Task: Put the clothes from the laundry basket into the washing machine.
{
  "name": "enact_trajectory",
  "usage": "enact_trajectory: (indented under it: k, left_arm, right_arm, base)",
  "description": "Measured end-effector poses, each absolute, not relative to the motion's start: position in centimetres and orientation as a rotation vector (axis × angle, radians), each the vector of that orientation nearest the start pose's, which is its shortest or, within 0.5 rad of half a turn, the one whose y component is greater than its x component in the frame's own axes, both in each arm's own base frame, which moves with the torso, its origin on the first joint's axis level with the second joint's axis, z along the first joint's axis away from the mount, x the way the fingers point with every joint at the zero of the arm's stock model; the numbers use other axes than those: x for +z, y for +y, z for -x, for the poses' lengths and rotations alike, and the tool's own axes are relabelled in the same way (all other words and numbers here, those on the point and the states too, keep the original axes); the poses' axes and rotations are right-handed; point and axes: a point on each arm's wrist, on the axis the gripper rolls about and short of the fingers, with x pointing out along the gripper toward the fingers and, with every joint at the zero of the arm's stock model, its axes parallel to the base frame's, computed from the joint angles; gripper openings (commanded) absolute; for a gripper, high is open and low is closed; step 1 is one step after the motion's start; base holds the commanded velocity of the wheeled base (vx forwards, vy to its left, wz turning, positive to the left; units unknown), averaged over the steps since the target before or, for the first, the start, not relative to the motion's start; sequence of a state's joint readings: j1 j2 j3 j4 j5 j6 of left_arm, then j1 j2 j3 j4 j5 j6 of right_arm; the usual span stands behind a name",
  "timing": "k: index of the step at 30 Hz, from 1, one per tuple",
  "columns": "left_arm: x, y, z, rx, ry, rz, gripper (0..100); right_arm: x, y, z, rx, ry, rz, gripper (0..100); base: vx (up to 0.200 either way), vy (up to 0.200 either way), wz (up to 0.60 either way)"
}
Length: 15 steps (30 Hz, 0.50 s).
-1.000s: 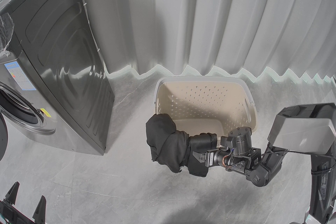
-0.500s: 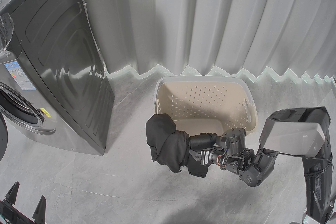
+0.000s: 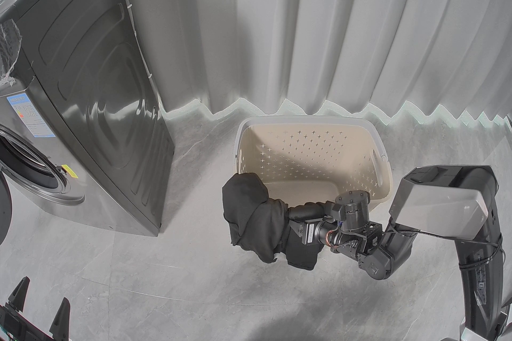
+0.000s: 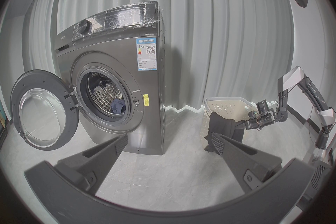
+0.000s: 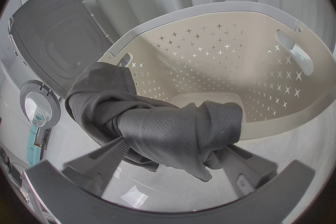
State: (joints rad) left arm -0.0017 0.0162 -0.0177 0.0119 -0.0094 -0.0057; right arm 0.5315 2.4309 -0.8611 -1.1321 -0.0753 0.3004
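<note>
Dark grey cloth, the garment (image 3: 258, 225), hangs over the near-left corner of the laundry basket (image 3: 309, 119), its long axis running left to right. The right gripper (image 5: 173, 149) sits at its right end, jaws wide and straddling the bunched cloth (not yet pinched, I judge). The washing machine (image 3: 85, 91) stands well to the left, door open; the left gripper (image 4: 168, 137), also spread, hovers well apart
</note>
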Motion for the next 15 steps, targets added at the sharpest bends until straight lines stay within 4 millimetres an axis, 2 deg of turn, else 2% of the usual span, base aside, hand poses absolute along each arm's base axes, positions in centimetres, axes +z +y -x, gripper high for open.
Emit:
enact_trajectory:
  k: [11, 15]
  left_arm:
    - [7.95, -0.02, 2.29, -0.011, 0.011, 0.01, 100]
    - [7.95, -0.02, 2.29, -0.011, 0.011, 0.016, 100]
  right_arm:
    - [-2.33, 20.05, -34.22, 0.381, 0.481, -0.168, 0]
    - [-1.72, 19.92, -33.69, 0.387, 0.469, -0.175, 0]
  base:
    - [0.0, 0.0, 0.0]
    - [0.0, 0.0, 0.0]
